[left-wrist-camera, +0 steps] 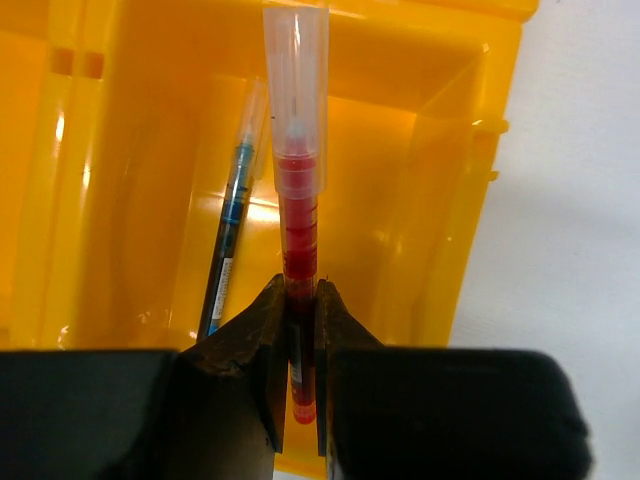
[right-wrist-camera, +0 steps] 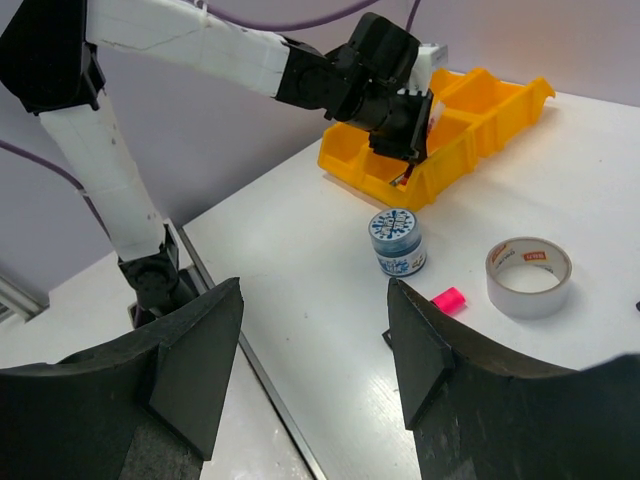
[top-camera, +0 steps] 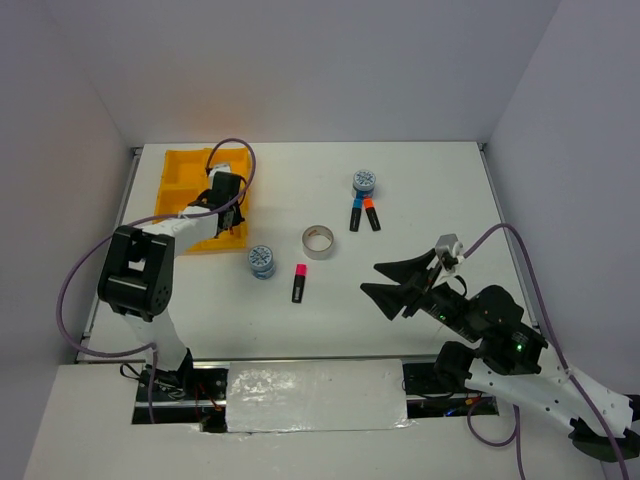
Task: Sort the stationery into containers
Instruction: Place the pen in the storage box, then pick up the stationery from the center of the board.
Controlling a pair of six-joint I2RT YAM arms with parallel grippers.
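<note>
My left gripper is shut on the red pen and holds it over a near compartment of the yellow tray. The teal pen lies in that compartment. In the top view the left gripper sits over the tray's right side. My right gripper is open and empty above the table's right half. One blue-white jar and the pink-capped highlighter lie mid-table, beside the silver-grey tape ring. The second jar and the blue-capped and orange-capped highlighters lie farther back.
White walls close in the table on the left, back and right. The tray also shows in the right wrist view, with the left arm reaching over it. The table's near edge has a metal rail.
</note>
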